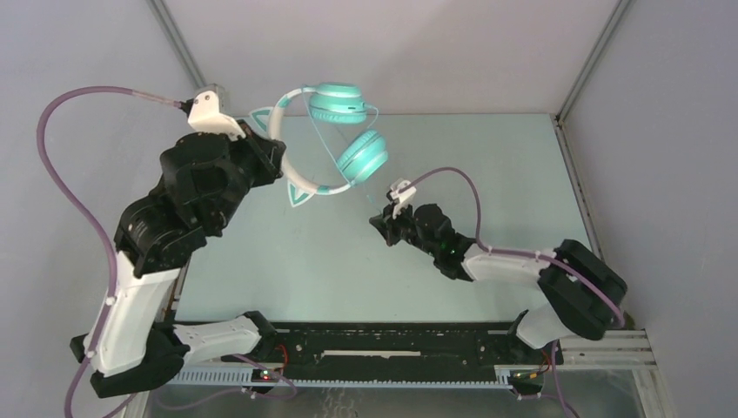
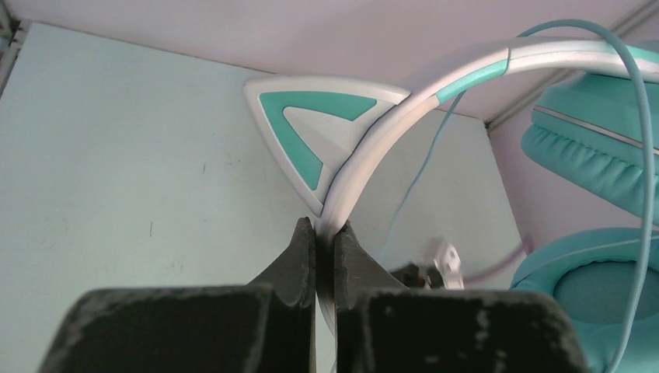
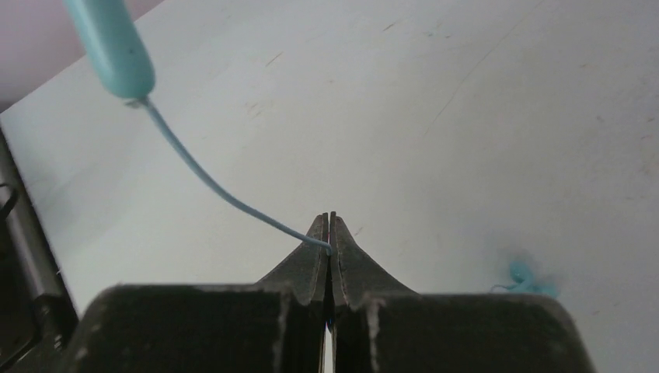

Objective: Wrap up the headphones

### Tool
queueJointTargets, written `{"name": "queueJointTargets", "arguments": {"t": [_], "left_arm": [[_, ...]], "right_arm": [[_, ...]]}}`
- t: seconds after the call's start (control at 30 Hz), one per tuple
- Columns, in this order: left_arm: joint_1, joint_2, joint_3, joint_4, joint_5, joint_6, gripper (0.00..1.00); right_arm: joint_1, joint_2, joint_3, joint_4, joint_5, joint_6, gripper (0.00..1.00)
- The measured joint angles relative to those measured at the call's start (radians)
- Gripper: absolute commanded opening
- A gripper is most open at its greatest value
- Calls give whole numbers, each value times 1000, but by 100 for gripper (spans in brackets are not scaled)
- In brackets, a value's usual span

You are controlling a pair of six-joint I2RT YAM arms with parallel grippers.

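Headphones (image 1: pixel 335 144) hang at about 12 o'clock in the top view, apparently lifted above the far side of the tabletop (image 1: pixel 348 270). The headband (image 2: pixel 404 124) arcs to 9 o'clock and the two ear cups (image 1: pixel 361 155) are stacked at 3 o'clock.

The left end effector (image 2: pixel 325 241) sits at 9 o'clock of the headphones. Its jaws are closed down on the white headband, right under one cat ear (image 2: pixel 319 132).

The thin cable (image 3: pixel 210 186) trails loose past the cups and drops toward 5 o'clock. There the right end effector (image 3: pixel 330 229) has its jaws pinched fully together on the cable. The teal piece in line on the cable to the headphones is at 11 o'clock of those jaws in the right wrist view.

A small teal scrap (image 3: pixel 524 280) lies on the tabletop at 4 o'clock of the right jaws; what it is cannot be told.

Progress, judged:
- **Done:** both holds are set, with the headband secured and the cable end caught.
- **Left:** no tidy turns of cable show around the band or cups, so nearly all the winding remains, plus tucking in the cable end.
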Motion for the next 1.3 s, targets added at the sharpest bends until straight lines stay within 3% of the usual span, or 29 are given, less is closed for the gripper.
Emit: {"name": "queueJointTargets", "arguments": {"t": [0.27, 0.4, 0.6, 1.03, 1.3], "left_arm": [[171, 49, -111, 55, 51, -71, 0], [189, 118, -123, 56, 22, -67, 0], [196, 146, -179, 55, -20, -39, 0], [202, 126, -350, 73, -132, 113, 0], [83, 127, -447, 70, -69, 189, 0]], "right_arm": [[295, -220, -111, -146, 200, -81, 0], [438, -328, -138, -249, 324, -103, 0], [559, -460, -139, -357, 492, -136, 0], [613, -651, -76, -531, 642, -277, 0], [512, -671, 8, -568, 585, -340, 0]]}}
